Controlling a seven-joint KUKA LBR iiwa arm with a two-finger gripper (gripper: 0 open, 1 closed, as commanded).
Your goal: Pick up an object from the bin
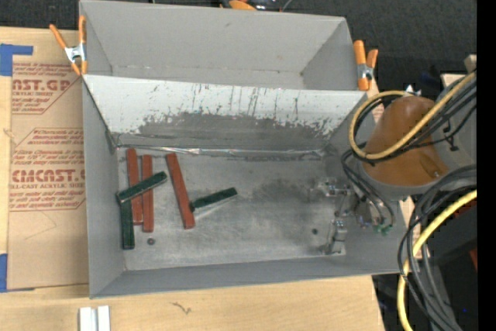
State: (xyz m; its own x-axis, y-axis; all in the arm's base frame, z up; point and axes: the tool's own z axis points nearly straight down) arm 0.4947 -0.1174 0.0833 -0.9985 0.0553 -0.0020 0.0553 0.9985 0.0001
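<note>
My gripper (333,218) hangs low over the bin's right end, near the right wall. Its two metal fingertips stand apart, open, with only bare floor between them. The nearest loose thing is a short dark green stick (214,199), lying tilted on the floor well to the gripper's left. Just left of that stick lies a long red-brown stick (179,191), slanting slightly.
At the bin's left end lie two more red-brown sticks (146,196), side by side. A dark green stick (142,187) lies across them, and another dark green stick (126,227) lies by the left wall. The arm, with an orange cover and looped cables, reaches in from the right.
</note>
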